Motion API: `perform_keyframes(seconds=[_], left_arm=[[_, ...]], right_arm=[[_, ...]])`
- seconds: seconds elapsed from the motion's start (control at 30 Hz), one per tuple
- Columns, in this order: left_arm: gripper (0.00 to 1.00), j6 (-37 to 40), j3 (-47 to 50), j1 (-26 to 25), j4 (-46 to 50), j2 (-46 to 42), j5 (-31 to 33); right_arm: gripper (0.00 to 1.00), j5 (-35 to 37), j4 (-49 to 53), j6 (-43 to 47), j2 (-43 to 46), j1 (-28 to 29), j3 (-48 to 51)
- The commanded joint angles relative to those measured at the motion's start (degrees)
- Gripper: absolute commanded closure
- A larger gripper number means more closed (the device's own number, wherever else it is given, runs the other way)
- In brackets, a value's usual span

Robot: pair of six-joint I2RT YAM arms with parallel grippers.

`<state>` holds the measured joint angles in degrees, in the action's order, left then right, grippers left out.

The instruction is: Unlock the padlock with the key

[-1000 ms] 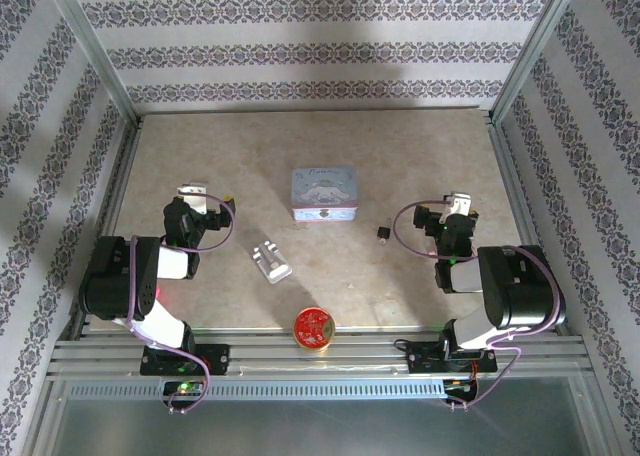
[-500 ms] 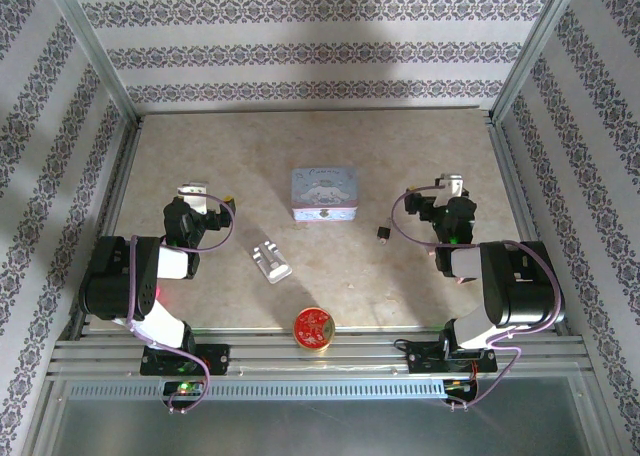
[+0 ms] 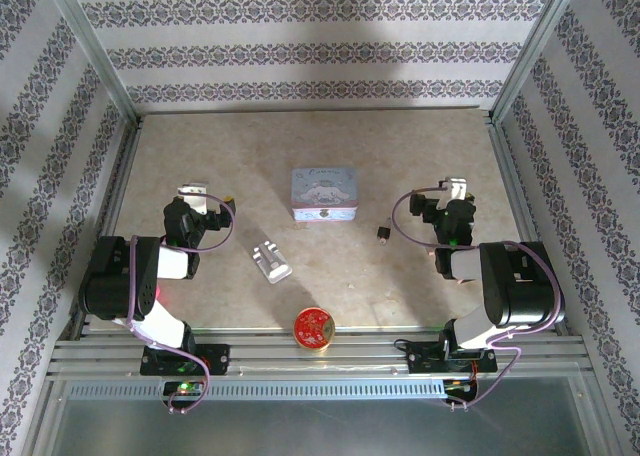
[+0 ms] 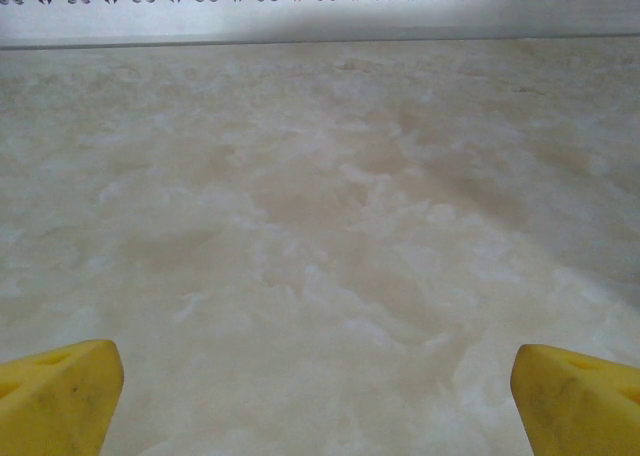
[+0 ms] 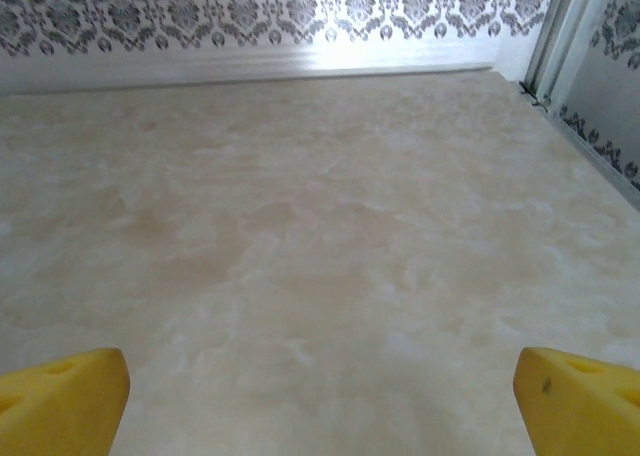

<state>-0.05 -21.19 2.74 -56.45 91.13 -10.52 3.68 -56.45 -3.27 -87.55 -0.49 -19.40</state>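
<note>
From above, the padlock (image 3: 383, 233) lies on the marbled beige counter (image 3: 300, 146), a tiny dark thing right of the middle. It sits near the lower right corner of the pastel cartoon-print tin box (image 3: 324, 195) but apart from it, between that box and the right end effector (image 3: 452, 194). It is too small to show whether its shackle is closed. The right end effector hangs near the padlock, to its right and a little farther back, touching nothing. The left end effector (image 3: 205, 198) hangs over the left part of the counter, well apart from the padlock. A shiny silver rectangular block (image 3: 271, 261) lies tilted near the middle, in front of the tin box, and a round red-and-gold tin (image 3: 313, 329) sits at the near edge between the two arm bases. In the left wrist view, the two yellow fingertips (image 4: 60, 401) stand at opposite bottom corners, spread wide and released, with bare counter between them running back to the patterned wall. In the right wrist view, the yellow fingertips (image 5: 62, 404) are likewise spread wide and released, grasping nothing, over bare counter with a metal corner post at the far right.
</note>
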Motion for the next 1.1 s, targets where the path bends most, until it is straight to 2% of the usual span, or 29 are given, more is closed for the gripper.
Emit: perform_keyframes(seconds=[0.0,0.1,1.07], left_arm=[[0.01,0.10,-0.26,0.51,0.57,0.11,-1.69],[0.01,0.96,0.05,0.51,-0.12,0.17,-4.19],[0.01,0.68,0.98,0.51,-1.84,0.15,-3.46]], right_arm=[[0.02,-0.82,-2.74,-0.03,0.69,0.49,1.66],[0.02,-7.83,-5.51,2.70,0.79,0.64,3.28],[0.02,-6.80,-4.88,3.01,0.71,1.19,2.94]])
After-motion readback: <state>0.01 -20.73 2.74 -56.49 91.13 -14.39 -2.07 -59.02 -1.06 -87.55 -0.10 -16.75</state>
